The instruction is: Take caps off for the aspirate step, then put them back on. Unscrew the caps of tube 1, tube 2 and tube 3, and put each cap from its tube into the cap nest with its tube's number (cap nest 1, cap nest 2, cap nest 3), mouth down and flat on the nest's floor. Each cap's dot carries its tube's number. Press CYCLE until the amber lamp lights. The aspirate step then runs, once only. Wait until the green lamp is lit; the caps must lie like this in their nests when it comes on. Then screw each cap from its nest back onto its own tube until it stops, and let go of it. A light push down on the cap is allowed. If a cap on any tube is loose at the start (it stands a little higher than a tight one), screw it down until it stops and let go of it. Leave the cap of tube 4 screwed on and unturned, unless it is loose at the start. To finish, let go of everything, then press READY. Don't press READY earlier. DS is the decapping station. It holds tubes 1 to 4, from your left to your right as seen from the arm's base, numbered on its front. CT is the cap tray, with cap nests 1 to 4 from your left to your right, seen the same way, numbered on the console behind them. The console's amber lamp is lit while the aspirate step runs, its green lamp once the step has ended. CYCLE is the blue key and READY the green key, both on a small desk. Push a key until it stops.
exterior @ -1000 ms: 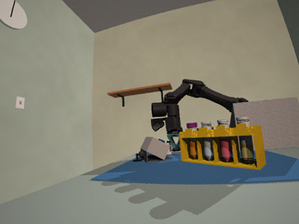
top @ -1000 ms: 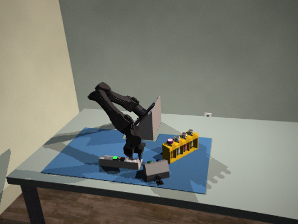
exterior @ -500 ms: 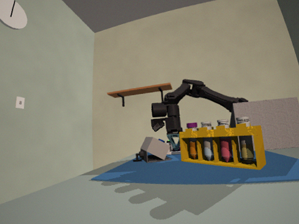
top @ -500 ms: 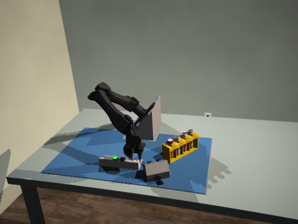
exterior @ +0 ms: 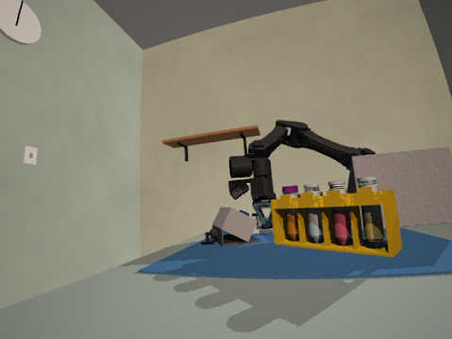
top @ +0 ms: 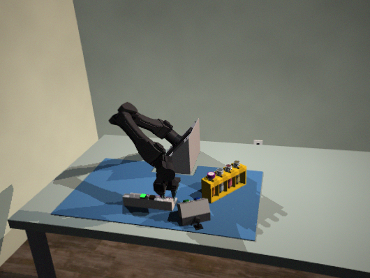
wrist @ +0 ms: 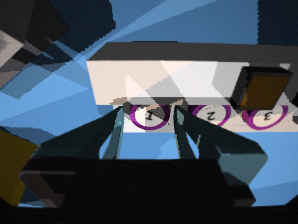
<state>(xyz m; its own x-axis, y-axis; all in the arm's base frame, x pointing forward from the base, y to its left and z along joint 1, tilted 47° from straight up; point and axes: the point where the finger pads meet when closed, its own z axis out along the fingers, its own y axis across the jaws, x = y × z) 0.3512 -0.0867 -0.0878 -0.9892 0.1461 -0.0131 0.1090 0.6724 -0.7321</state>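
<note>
My gripper [top: 164, 192] [exterior: 263, 217] [wrist: 148, 111] is low over the cap tray [top: 146, 203]. It is open, with one finger on each side of cap 1 [wrist: 149, 116], which lies in nest 1 with its numbered dot up. Cap 2 [wrist: 211, 115] and cap 3 [wrist: 266, 116] lie in the nests to its right in the wrist view. The console's green lamp [top: 142, 195] is lit. The yellow decapping station [top: 223, 186] [exterior: 333, 201] holds its tubes upright. Only tube 4 wears its purple cap [top: 211, 174] [exterior: 290, 190]. The other three tube mouths are bare.
The small grey desk [top: 193, 212] [exterior: 232, 224] with the green key [top: 186, 200] and blue key [top: 197, 199] stands beside the tray. A tall grey panel [top: 188, 150] [exterior: 412, 184] stands behind the arm. The console's dark amber block [wrist: 262, 89] juts out near cap 3.
</note>
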